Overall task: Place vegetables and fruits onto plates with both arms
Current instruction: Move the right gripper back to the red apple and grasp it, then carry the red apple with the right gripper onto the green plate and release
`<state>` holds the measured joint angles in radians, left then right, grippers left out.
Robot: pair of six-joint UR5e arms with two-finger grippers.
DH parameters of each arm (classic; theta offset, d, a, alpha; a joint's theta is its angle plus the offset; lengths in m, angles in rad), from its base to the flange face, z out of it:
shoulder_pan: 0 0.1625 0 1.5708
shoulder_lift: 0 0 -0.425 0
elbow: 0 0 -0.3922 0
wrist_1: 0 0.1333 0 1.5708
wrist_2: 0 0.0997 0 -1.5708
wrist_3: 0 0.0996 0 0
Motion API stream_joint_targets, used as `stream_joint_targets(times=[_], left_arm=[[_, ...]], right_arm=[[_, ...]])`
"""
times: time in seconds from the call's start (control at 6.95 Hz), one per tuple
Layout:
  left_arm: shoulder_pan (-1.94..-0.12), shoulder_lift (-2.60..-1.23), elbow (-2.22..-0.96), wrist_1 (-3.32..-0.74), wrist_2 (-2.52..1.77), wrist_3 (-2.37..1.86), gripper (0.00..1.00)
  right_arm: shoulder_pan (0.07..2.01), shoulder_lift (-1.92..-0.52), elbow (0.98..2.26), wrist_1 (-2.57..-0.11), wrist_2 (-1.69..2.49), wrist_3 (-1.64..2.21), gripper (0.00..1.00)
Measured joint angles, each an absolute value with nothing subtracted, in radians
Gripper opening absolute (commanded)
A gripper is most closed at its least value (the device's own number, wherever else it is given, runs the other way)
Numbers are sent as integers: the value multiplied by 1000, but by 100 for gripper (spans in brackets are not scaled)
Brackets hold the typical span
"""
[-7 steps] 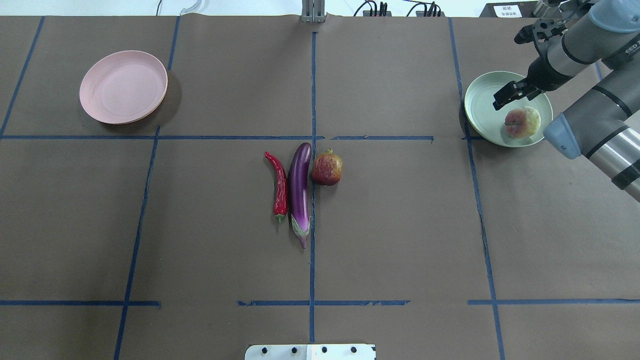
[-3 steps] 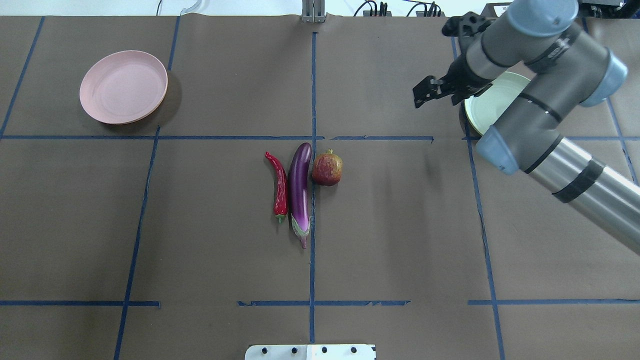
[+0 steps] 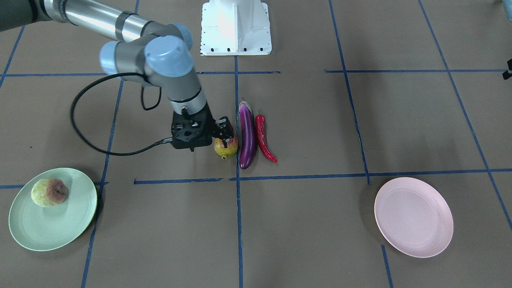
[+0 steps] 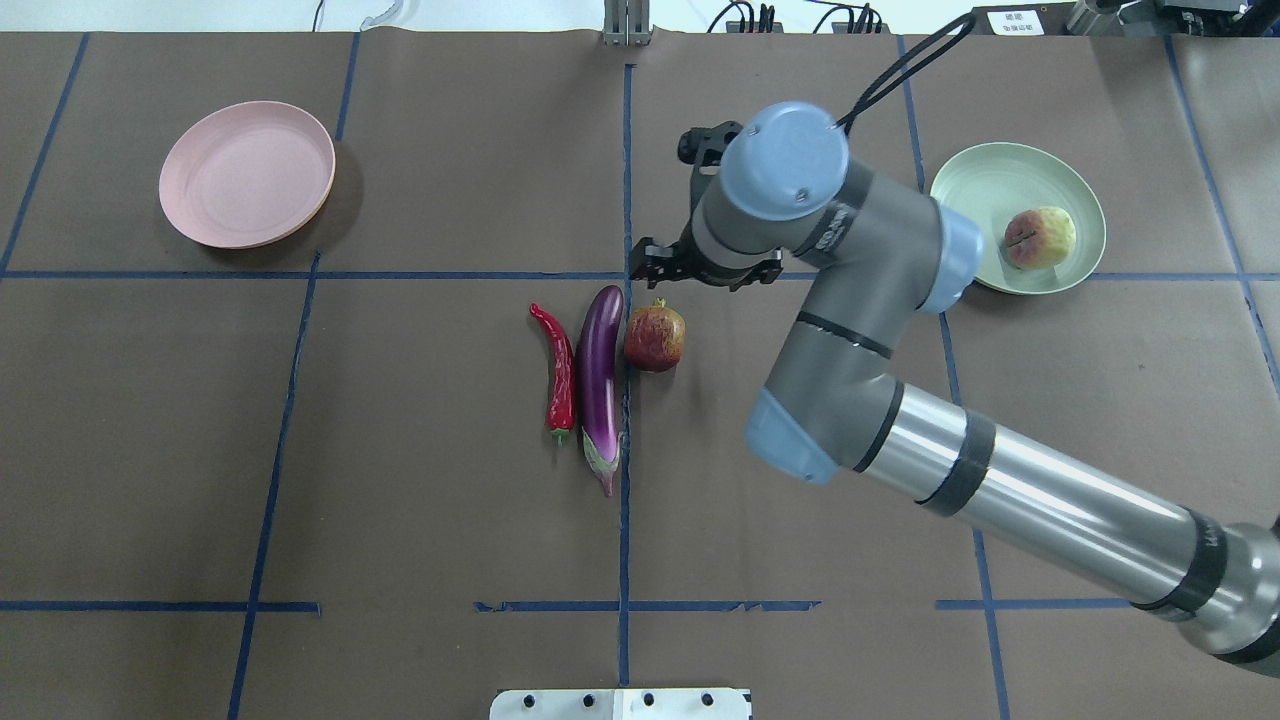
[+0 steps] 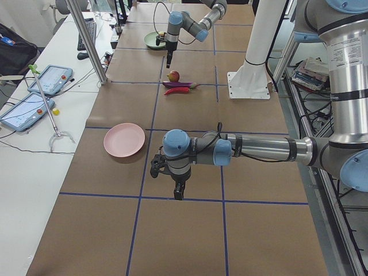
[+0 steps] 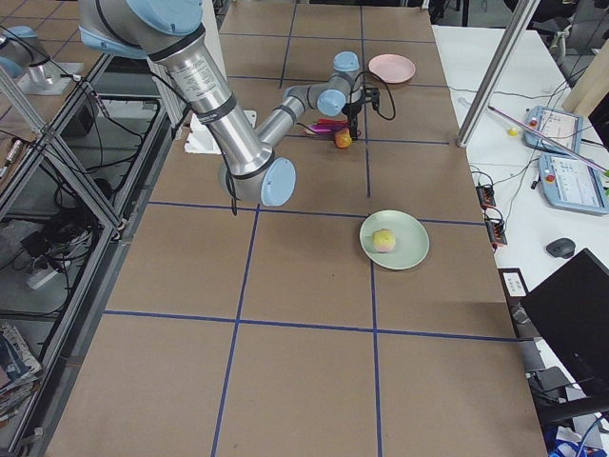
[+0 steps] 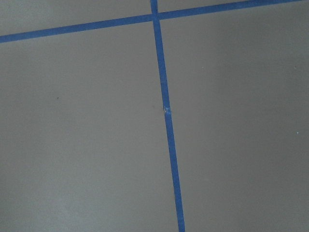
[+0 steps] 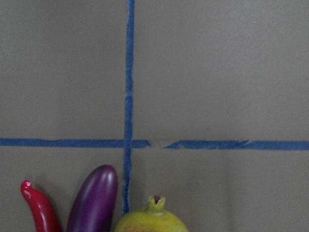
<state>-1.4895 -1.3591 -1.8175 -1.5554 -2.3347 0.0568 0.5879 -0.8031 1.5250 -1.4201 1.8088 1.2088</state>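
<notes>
Locate the round yellow-green and red fruit [image 4: 655, 340] at the centre of the brown table [image 4: 400, 450], crown nub pointing away from the robot base [image 3: 236, 28]. The right gripper [image 3: 226, 134] hangs just above it. Its jaws are open; you cannot tell the jaw state of the left gripper [image 5: 179, 192]. The long glossy purple eggplant [image 4: 600, 385] lies alongside, long axis front-to-back, cap toward that base.

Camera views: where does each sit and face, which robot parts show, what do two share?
Front-facing: across the table, facing the base; right arm.
Overhead: behind the base, looking down; right arm.
Left: table's left end; left arm near, right far.
Right: right end; right arm near.
Left wrist: down at tape; nothing.
Right wrist: down at eggplant, chili, fruit; nothing.
Front-facing, overhead share: pink plate, green plate.
</notes>
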Motion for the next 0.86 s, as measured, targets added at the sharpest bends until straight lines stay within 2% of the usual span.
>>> stream_joint_targets(times=[0.58, 0.72, 0.86], left_arm=[[-1489, -1359, -1816, -1554, -2335, 57, 100], [-1490, -1359, -1816, -1554, -2335, 57, 100], [-1489, -1359, -1816, -1553, -2335, 57, 100]], right_arm=[[504, -756, 1473, -1484, 1683, 1264, 99], [501, -755, 1455, -1485, 1675, 1245, 79], [497, -748, 1433, -1483, 1668, 1237, 27]])
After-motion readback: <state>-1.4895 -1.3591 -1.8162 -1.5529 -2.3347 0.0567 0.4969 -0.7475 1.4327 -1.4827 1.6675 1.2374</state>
